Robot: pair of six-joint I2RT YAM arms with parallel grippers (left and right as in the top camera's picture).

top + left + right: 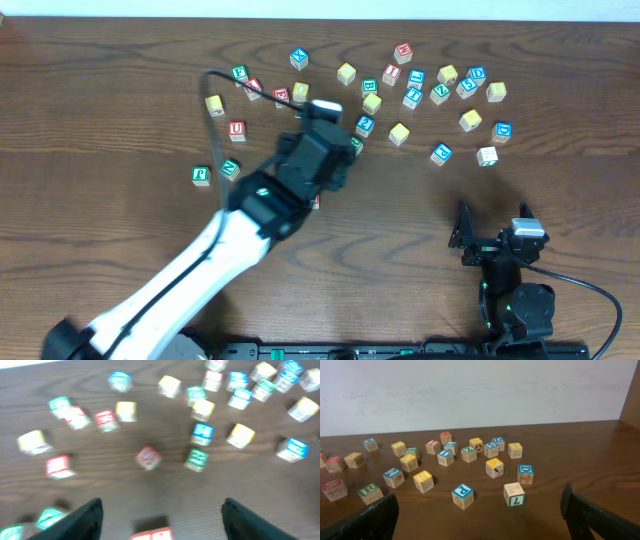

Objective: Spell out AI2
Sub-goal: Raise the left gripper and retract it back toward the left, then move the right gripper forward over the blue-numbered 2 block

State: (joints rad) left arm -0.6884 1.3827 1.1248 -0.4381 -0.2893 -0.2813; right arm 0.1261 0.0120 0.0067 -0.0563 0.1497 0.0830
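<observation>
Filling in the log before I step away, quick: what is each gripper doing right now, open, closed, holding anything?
Left gripper: open, fingers wide apart, holding nothing.
Right gripper: open, holding nothing.

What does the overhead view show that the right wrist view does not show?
Only the overhead view shows both arms: the left arm reaches over the blocks, and the right arm sits apart from them. Only the right wrist view shows the white wall behind the table. Both show the scattered blocks on the brown table.
</observation>
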